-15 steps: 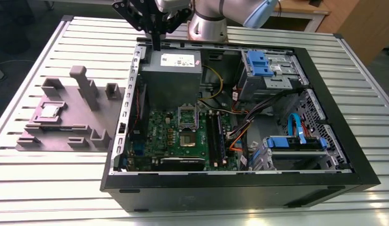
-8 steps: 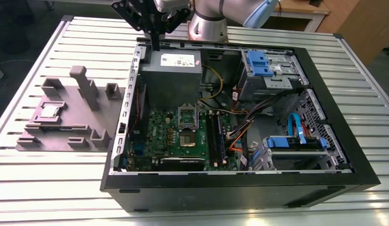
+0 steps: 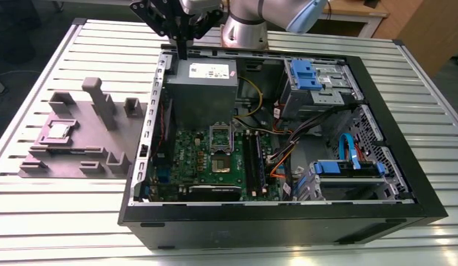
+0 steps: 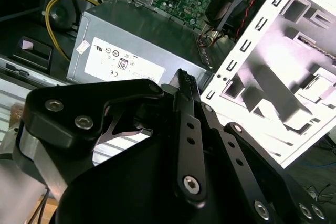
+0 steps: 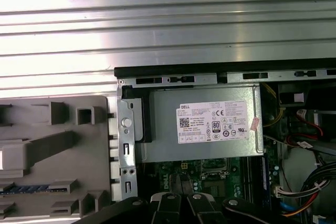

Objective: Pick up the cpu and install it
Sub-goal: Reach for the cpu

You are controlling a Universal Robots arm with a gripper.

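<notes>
We find the gripper hanging over the far edge of the open computer case, above the power supply — the big grey box with a white label. Its fingers are drawn together with nothing between them. The cpu is not in hand. It lies flat, metal top up, in a shallow square seat of the purple-grey tray, which rests on the slatted table at the exterior view's left, well apart from the gripper. We judge that the seat is there to keep the chip level and in a fixed spot, so fingers can meet it squarely. The raised blocks beside it look like holders for other parts. The case lies on its side with the panel off — presumably so the motherboard faces upward and can be reached from above. Inside, the power supply sits far and the board lies nearer, with its socket just beyond the middle. Nothing sits in that socket. Toward the exterior view's right are blue-fronted drive bays and loose cables.
</notes>
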